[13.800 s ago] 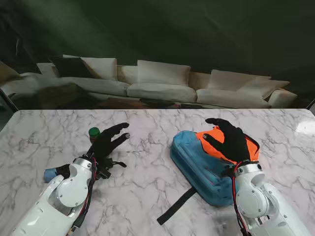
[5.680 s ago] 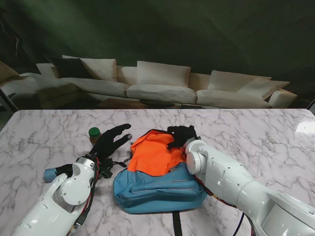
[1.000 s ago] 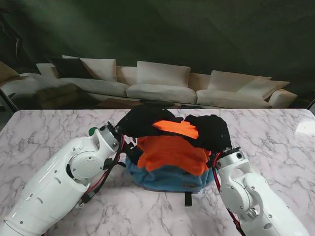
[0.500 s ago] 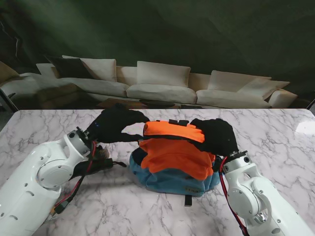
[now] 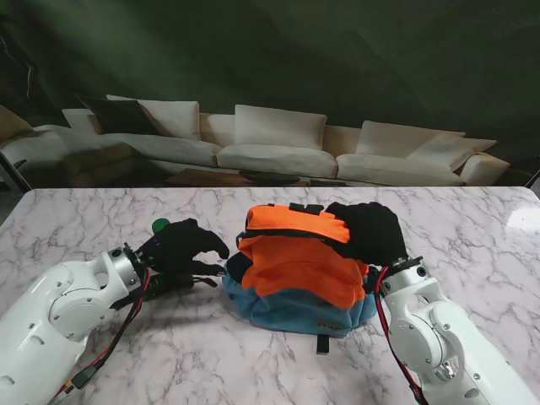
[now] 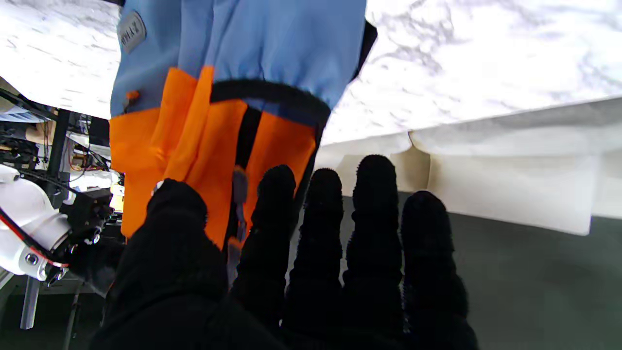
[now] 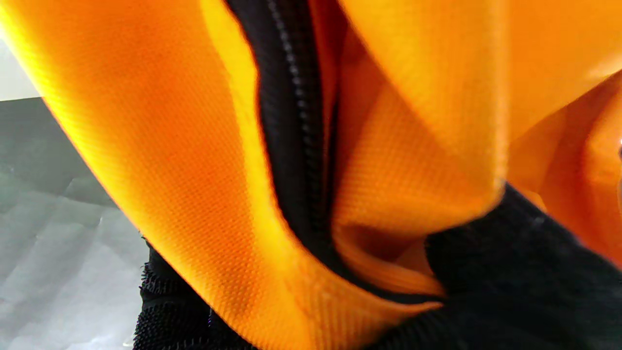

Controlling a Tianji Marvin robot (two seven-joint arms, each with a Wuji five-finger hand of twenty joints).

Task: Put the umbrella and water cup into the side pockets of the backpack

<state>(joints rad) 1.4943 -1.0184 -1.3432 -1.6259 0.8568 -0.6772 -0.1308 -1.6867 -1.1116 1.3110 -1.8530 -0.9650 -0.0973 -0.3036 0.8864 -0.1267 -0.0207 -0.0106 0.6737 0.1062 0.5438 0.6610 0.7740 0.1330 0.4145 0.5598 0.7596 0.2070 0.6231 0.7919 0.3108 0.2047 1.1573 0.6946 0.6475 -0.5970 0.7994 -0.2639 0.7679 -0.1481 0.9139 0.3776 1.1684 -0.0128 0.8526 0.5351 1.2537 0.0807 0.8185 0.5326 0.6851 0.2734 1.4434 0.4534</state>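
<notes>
The orange and blue backpack (image 5: pixel 291 274) stands upright at the table's middle. My right hand (image 5: pixel 369 232) grips its orange top on the right side, and the right wrist view is filled with orange fabric (image 7: pixel 418 121) and a black zipper (image 7: pixel 296 121). My left hand (image 5: pixel 181 249) hovers open just left of the backpack, fingers spread and curled, holding nothing. In the left wrist view its fingers (image 6: pixel 374 214) point past the backpack's side pocket (image 6: pixel 272 63). The green lid of the water cup (image 5: pixel 159 225) peeks out behind the left hand. The umbrella is hidden.
The marble table (image 5: pixel 472 228) stretches to both sides. A black strap (image 5: pixel 322 342) hangs from the backpack toward me. A white sofa (image 5: pixel 278 143) stands beyond the table's far edge.
My left hand has let go of the backpack's top and moved to the left, nearer to me. The backpack stays upright in my right hand, and the cup's lid is uncovered.
</notes>
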